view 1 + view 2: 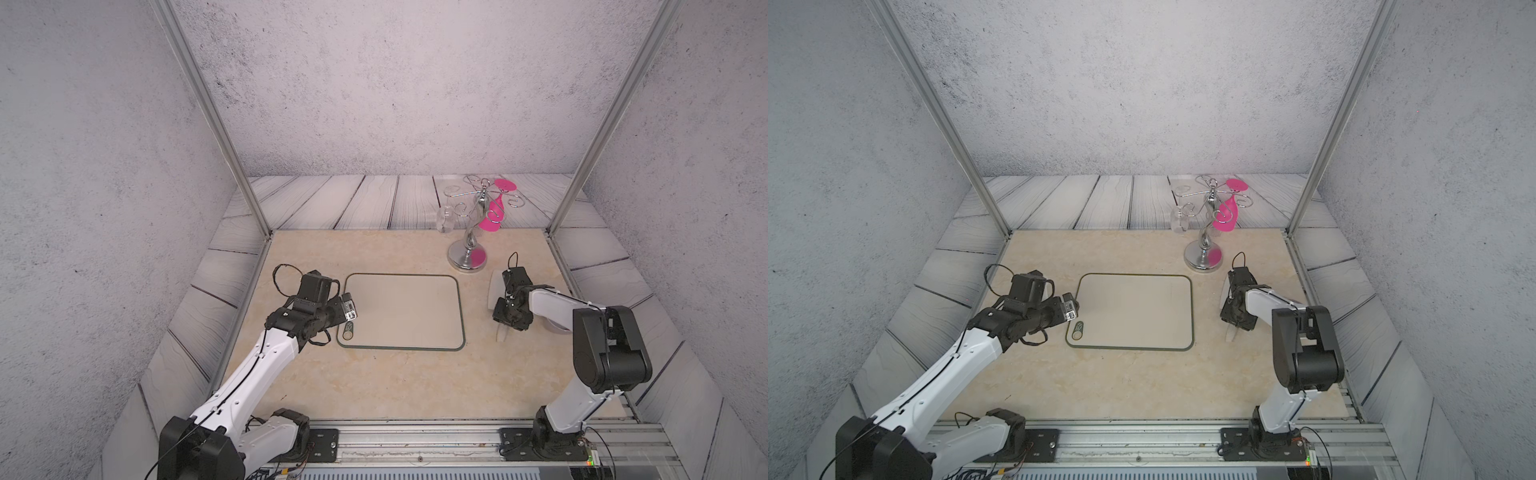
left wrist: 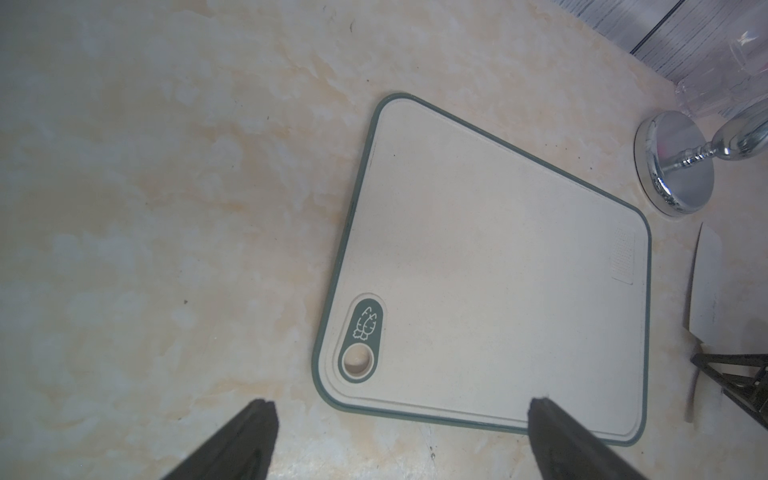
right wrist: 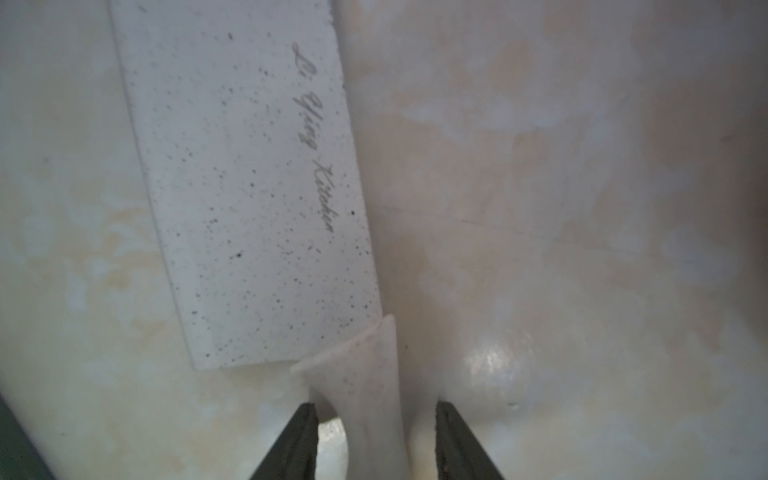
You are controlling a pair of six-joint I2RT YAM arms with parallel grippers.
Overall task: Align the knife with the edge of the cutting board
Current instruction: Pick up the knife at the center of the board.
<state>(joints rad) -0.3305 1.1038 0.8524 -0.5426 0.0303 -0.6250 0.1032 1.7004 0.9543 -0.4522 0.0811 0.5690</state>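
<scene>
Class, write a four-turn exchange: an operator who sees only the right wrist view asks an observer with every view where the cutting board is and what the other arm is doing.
Operator: I see only the knife, its handle between the open jaws of the right gripper. Where is the cutting board?
Observer: The cutting board lies flat to the knife's left, with a strip of bare table between them.
Operator: And the left gripper?
Observer: The left gripper hovers, jaws open and empty, at the board's left edge near its oval hole.
</scene>
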